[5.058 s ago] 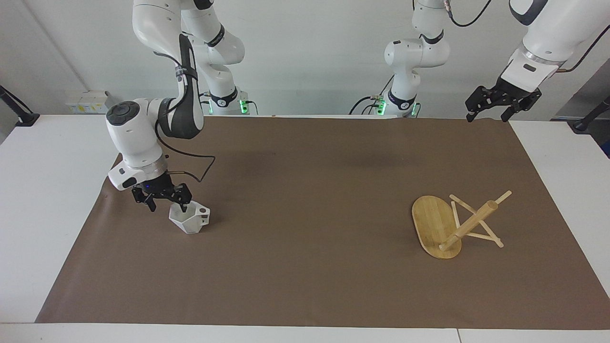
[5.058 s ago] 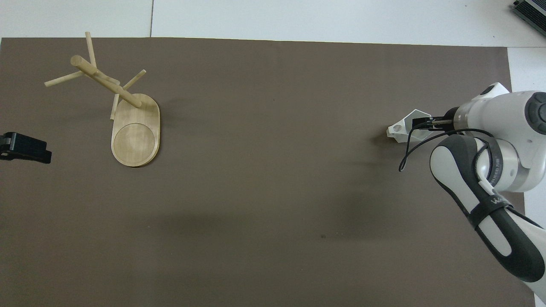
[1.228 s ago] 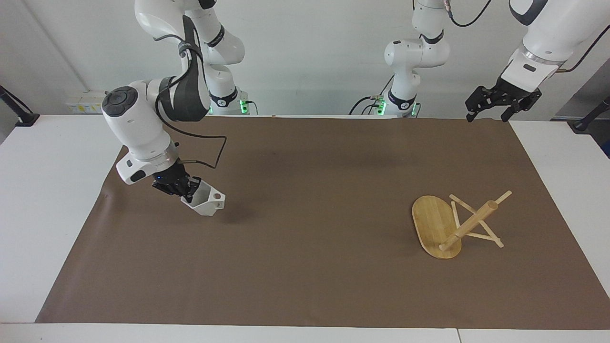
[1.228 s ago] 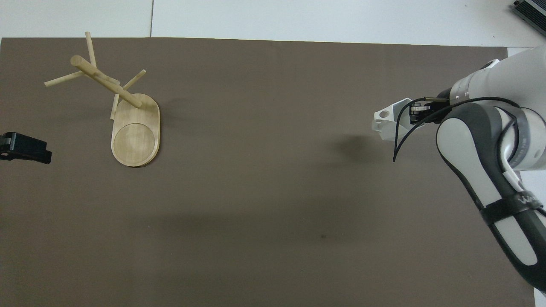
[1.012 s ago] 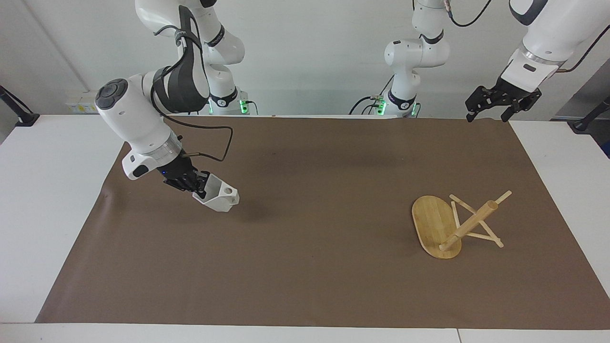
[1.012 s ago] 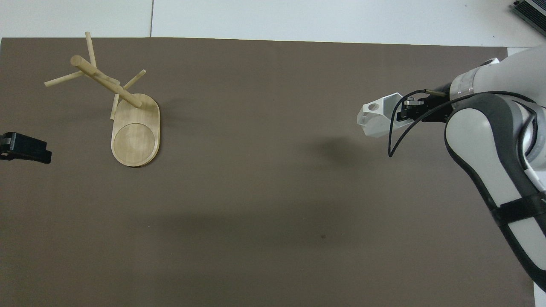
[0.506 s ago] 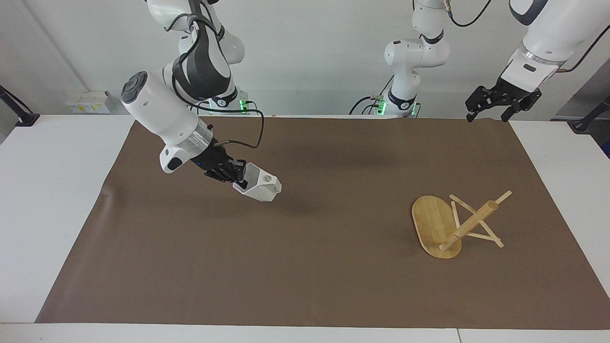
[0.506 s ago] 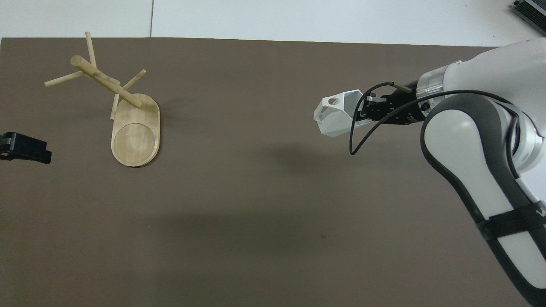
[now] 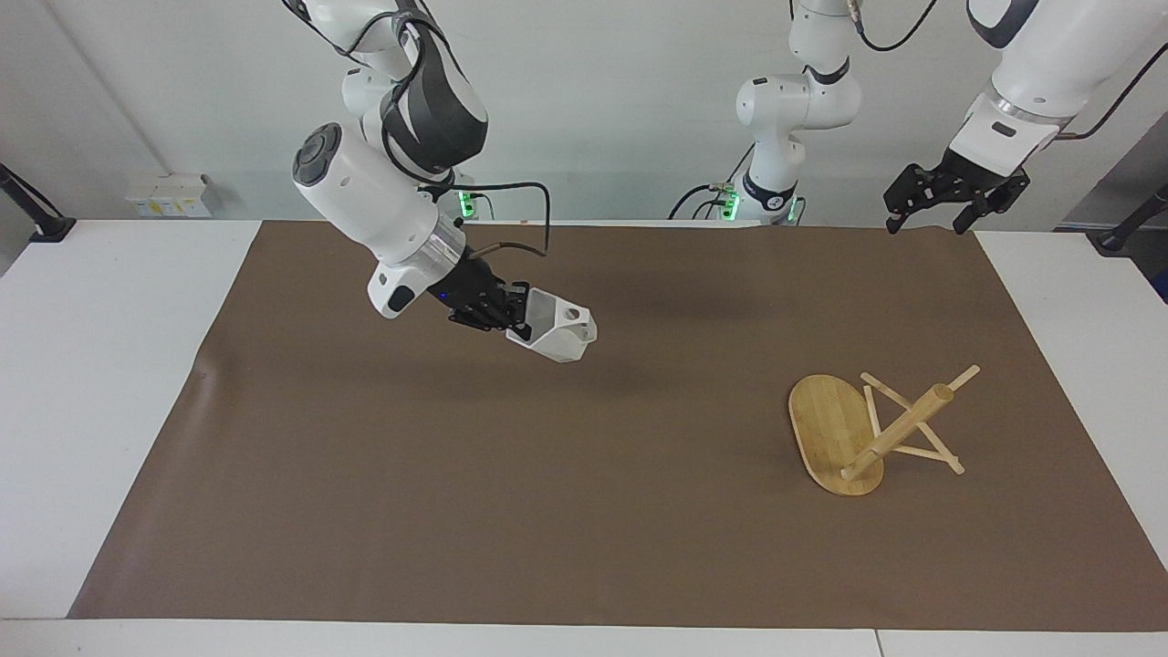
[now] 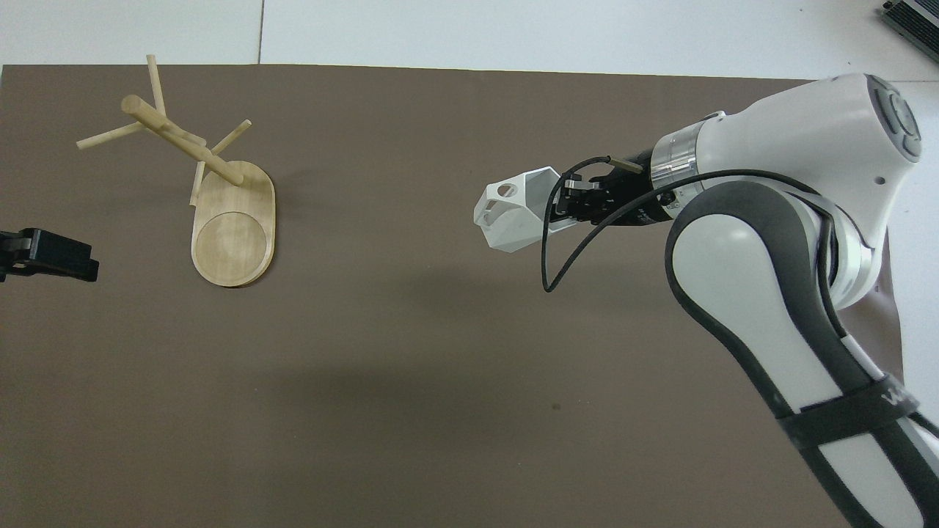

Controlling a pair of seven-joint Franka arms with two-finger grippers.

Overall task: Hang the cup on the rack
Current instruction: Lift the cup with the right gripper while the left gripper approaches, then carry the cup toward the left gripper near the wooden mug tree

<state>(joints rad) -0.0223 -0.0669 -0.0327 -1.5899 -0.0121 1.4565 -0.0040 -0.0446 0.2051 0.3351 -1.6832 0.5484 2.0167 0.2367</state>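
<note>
The white faceted cup (image 9: 553, 334) hangs tilted in the air over the middle of the brown mat, its pierced handle (image 9: 574, 315) pointing toward the left arm's end. My right gripper (image 9: 513, 319) is shut on the cup's rim. In the overhead view the cup (image 10: 512, 217) sticks out of the right gripper (image 10: 561, 206). The bamboo rack (image 9: 871, 429) stands upright near the left arm's end, resting on its oval base (image 10: 233, 233). My left gripper (image 9: 949, 193) waits open above the mat's corner nearest its base, apart from the rack.
The brown mat (image 9: 584, 511) covers most of the white table (image 9: 91, 383). The left gripper's tip (image 10: 45, 255) shows at the edge of the overhead view, nearer to the robots than the rack's post (image 10: 180, 141).
My right arm has lifted the cup off the mat and carried it from its own end toward the middle of the table, rising as it goes. The rack has not moved.
</note>
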